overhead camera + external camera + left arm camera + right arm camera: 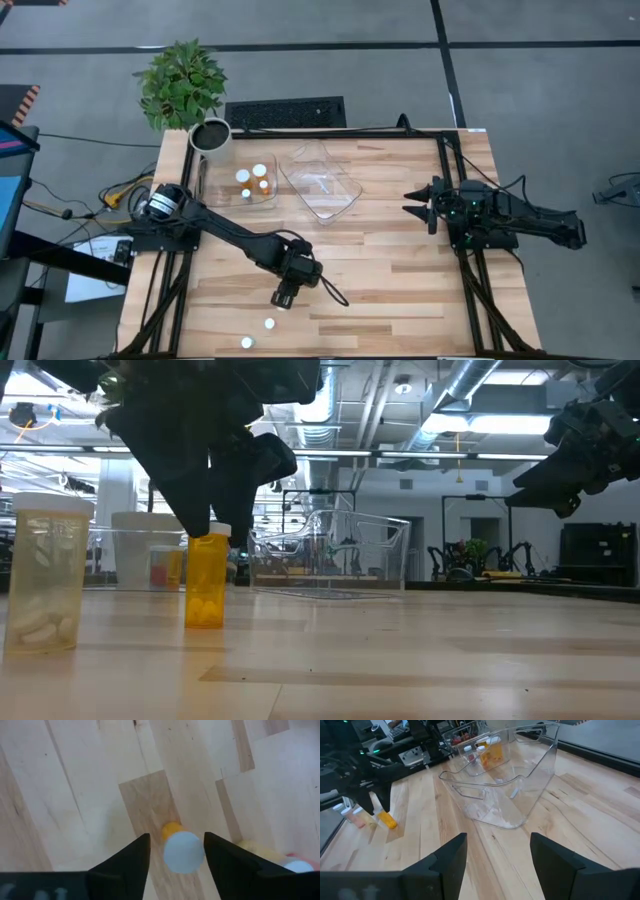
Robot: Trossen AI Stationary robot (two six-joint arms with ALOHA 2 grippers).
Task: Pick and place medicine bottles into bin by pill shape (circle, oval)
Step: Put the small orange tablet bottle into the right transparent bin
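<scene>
A small amber bottle with a white cap (184, 852) stands upright on the table near its front edge; it also shows in the low view (205, 582) and the right wrist view (387, 820). My left gripper (177, 862) is open, pointing down, with one finger on each side of the cap; I see no touch. In the high view my left gripper (284, 297) covers this bottle. Two more capped bottles (268, 323) (247, 342) stand nearer the front edge. My right gripper (415, 203) is open and empty, raised at the table's right.
A clear tub (245, 185) at the far left holds several bottles. A second clear tub (322, 182) stands beside it near the table's middle. A white plant pot (210, 140) stands at the far left corner. A large bottle with oval pills (45, 575) shows close in the low view.
</scene>
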